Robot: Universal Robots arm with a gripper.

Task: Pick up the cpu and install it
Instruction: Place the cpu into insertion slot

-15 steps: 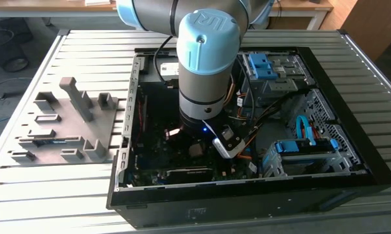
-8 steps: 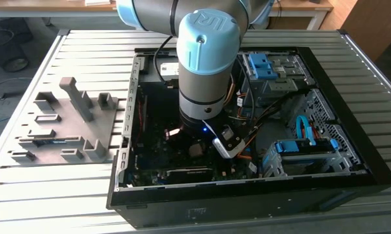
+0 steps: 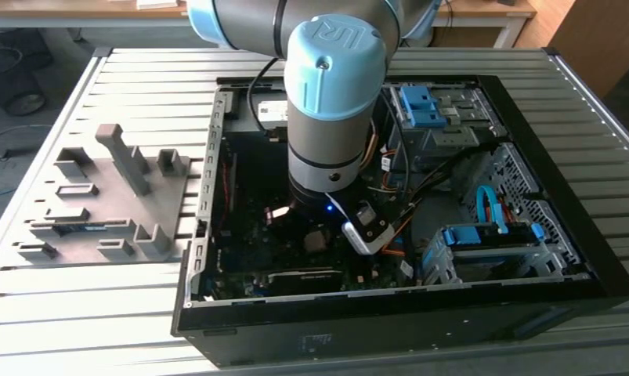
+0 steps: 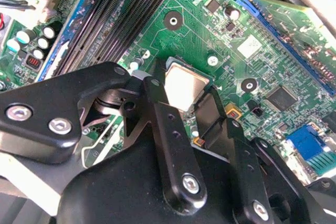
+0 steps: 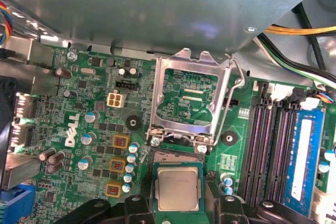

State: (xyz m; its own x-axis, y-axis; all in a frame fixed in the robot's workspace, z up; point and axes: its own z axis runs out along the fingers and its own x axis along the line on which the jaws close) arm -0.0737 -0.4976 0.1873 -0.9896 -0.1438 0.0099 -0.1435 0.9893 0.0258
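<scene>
The tool (image 4: 185, 92) is part open on the cpu (image 4: 182, 85). In the second wrist view its two black fingers (image 4: 157, 108) press against opposite edges of the small square chip, whose plain silvery top faces up between them. The first wrist view looks along the board from another angle and shows the same chip with its green rim, flanked by the fingertips. Just beyond it stands the socket's metal frame (image 5: 189, 100), swung open, with the wire lever (image 5: 242, 81) raised at its side and green board showing through the frame's window. Whether the cpu rests in the socket or hangs just above it, I cannot tell from either wrist view. Around the chip lies the green motherboard (image 4: 220, 30), with the long dark memory slots (image 4: 121, 19) near one side of it. The first wrist view adds a grey metal panel (image 5: 157, 9) overhanging the board past the frame. The exterior view gives what the wrist cameras do not — the arm (image 3: 333, 102) reaching straight down into the open computer case (image 3: 398, 317), which lies on a slatted metal worktop (image 3: 105, 70). Just beside the case, on the exterior view's left, sits a grey tray (image 3: 116, 204) of moulded holders.
</scene>
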